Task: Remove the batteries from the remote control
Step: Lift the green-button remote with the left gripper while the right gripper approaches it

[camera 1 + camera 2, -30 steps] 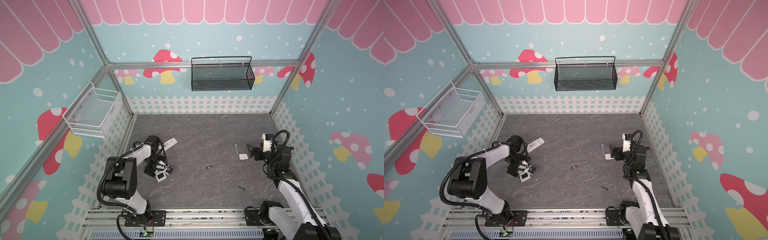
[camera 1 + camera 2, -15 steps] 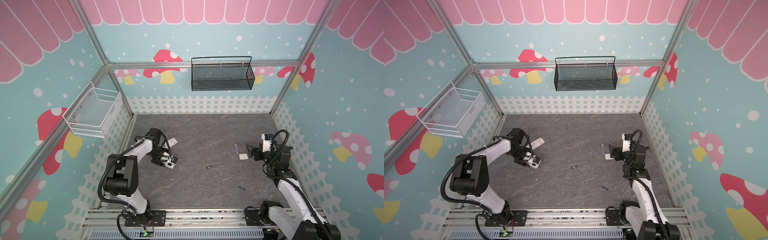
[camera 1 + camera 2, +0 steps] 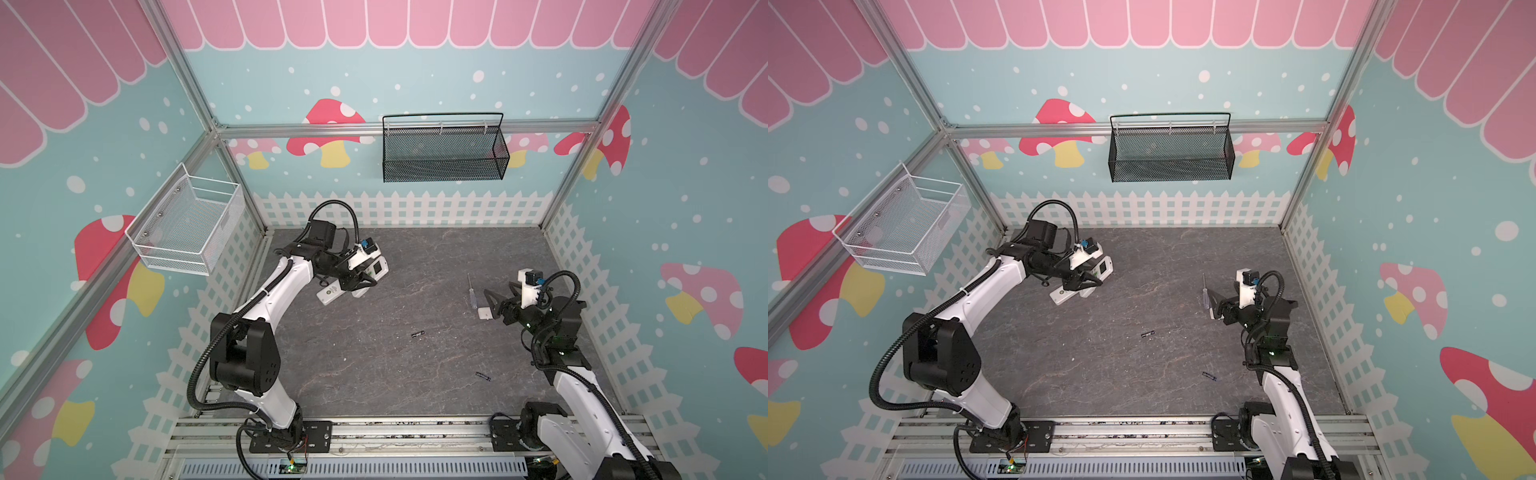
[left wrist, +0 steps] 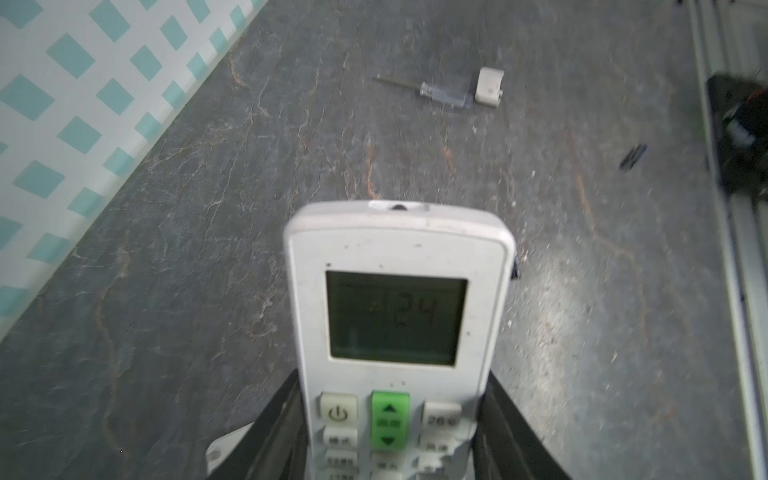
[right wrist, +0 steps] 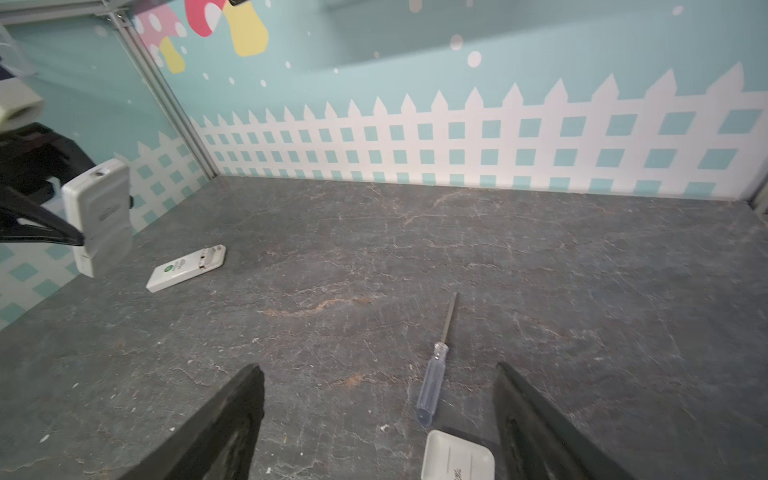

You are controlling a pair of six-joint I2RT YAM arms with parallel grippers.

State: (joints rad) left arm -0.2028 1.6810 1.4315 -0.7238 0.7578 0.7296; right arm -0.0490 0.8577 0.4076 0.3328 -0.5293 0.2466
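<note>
My left gripper (image 4: 392, 415) is shut on a white remote control (image 4: 397, 316) with a display and a green button, and holds it above the floor (image 3: 376, 268). A second white remote (image 3: 330, 293) lies flat on the floor just below it, one end open (image 5: 187, 268). Two dark batteries lie loose on the floor, one near the middle (image 3: 417, 333) and one nearer the front right (image 3: 483, 376). My right gripper (image 5: 377, 368) hangs open low over the floor at the right (image 3: 492, 301), holding nothing.
A clear-handled screwdriver (image 5: 432, 382) and a small white cover (image 5: 457, 457) lie between and just ahead of the right fingers. A black mesh basket (image 3: 442, 153) hangs on the back wall and a white one (image 3: 187, 220) on the left wall.
The left gripper closed on the display remote at the front left, lifted it and carried it back and to the right, over the other remote. The right arm barely moved.
</note>
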